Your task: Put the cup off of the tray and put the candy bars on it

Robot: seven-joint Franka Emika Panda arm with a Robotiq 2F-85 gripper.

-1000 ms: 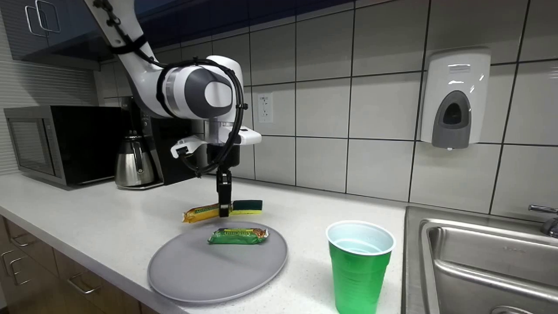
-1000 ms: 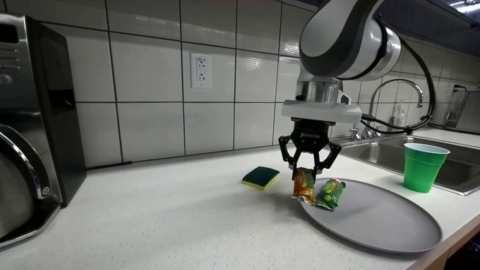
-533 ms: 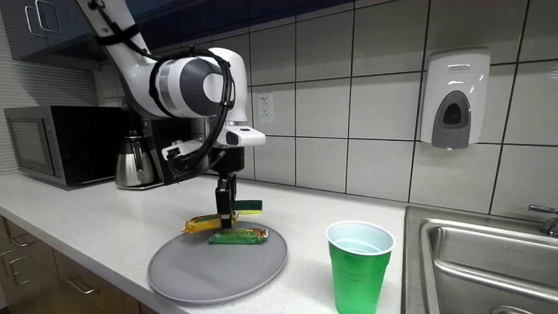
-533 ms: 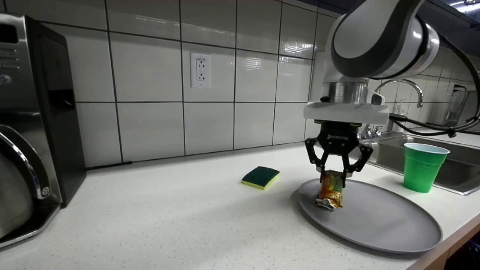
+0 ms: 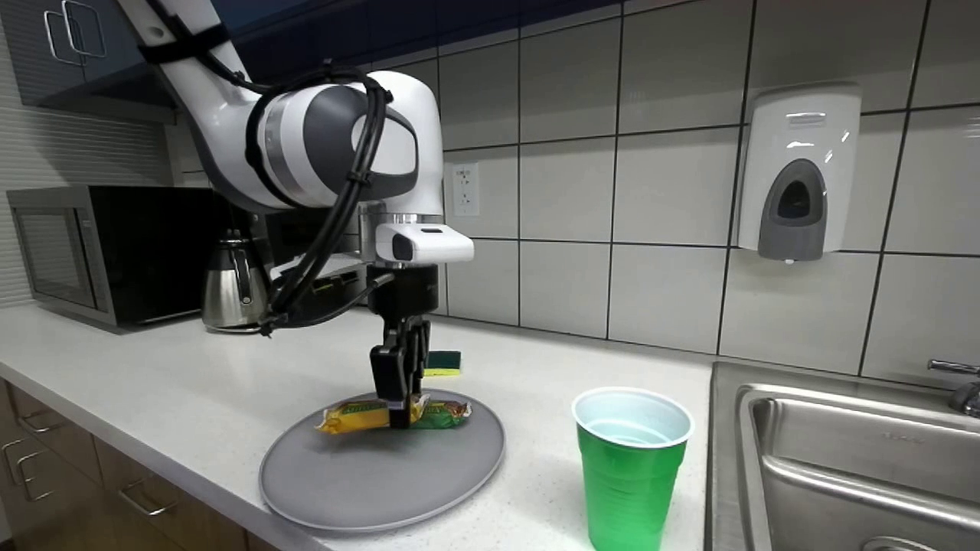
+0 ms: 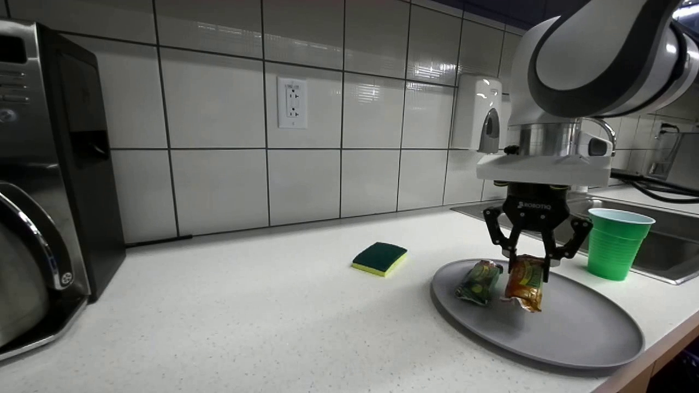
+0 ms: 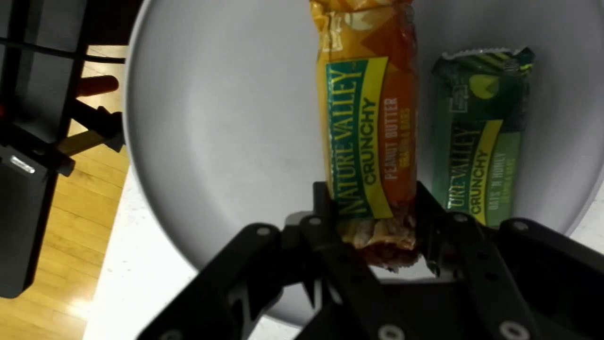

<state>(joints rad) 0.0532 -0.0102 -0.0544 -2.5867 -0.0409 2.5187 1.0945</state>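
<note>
Claw marked "ROBOTIQ" pinches a gold bar labelled "NATURE VALLEY CRUNCHY PEANUT BUTTER"; on the tray, a green bar reads "OATS 'N HONEY".

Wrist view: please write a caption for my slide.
The gripper holds a golden bar over the grey tray, where a green bar lies.

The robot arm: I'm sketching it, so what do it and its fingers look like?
The arm is white and rounded, with dark grey panels and a silvery collar. Black cables run along it, held by black straps. The fingers are black, slim and jointed, under a black housing marked ROBOTIQ.
</note>
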